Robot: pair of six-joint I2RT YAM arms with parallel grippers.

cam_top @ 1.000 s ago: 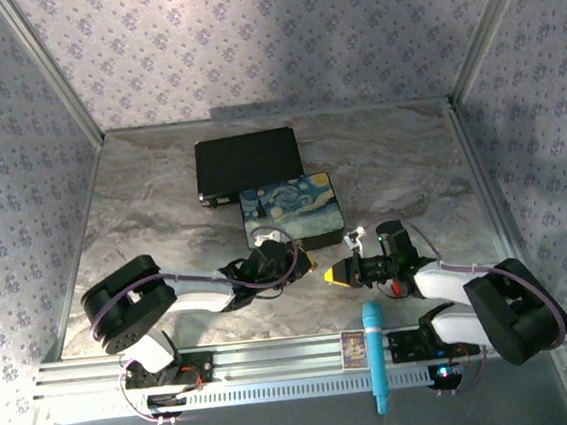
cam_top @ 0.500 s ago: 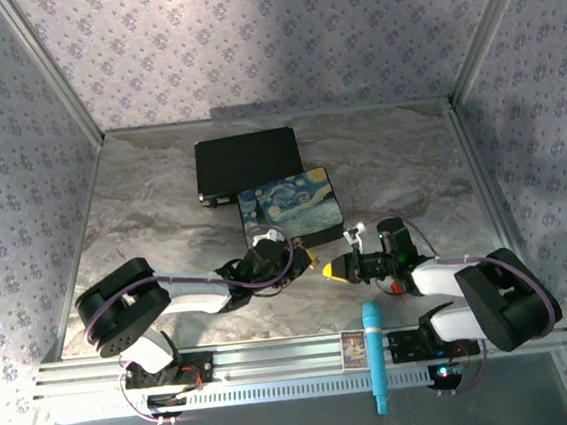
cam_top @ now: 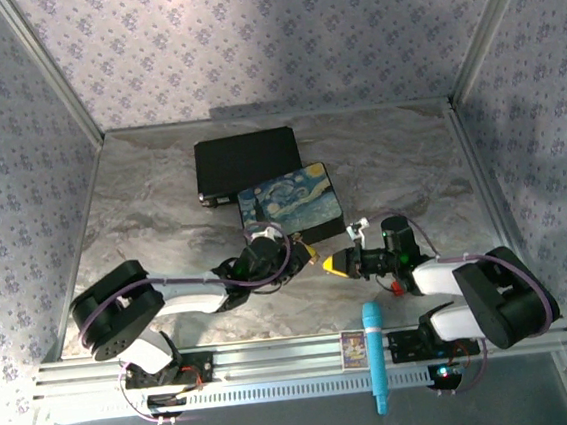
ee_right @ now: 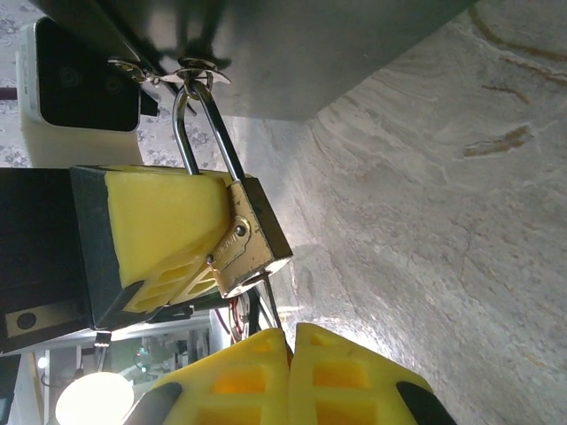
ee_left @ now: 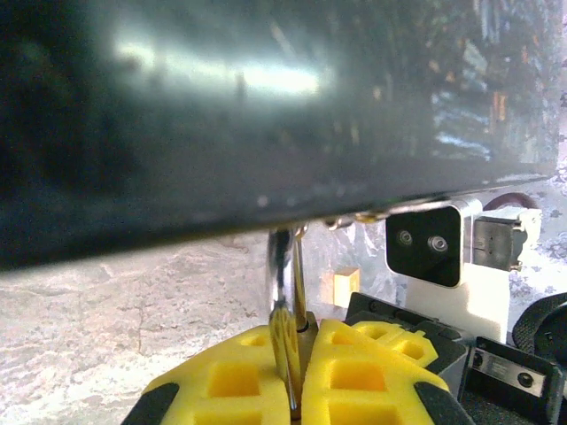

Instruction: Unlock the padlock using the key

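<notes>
The brass padlock [ee_right: 252,243] hangs by its silver shackle [ee_right: 199,124] from the clasp on the front of the painted box [cam_top: 291,205]. My left gripper [ee_left: 306,332] is shut on the padlock body, and its yellow finger [ee_right: 159,230] covers one side. In the left wrist view the shackle [ee_left: 283,266] rises from between the fingers to the box's edge. My right gripper [ee_right: 291,341] is shut on the key. The thin dark blade [ee_right: 270,305] runs from its fingers into the padlock's underside, and the key's head is hidden. From above, the left gripper [cam_top: 306,255] and right gripper [cam_top: 335,265] meet tip to tip.
A black case [cam_top: 247,163] lies behind the painted box. A small red block [cam_top: 395,288] sits by the right arm. A thick teal stick [cam_top: 376,356] lies across the front rail. A small tan cube [ee_left: 346,285] shows on the table beyond the padlock.
Both grippers have edged a little toward the painted box. The right gripper has closed in on the padlock from the right, and both have stayed shut.
</notes>
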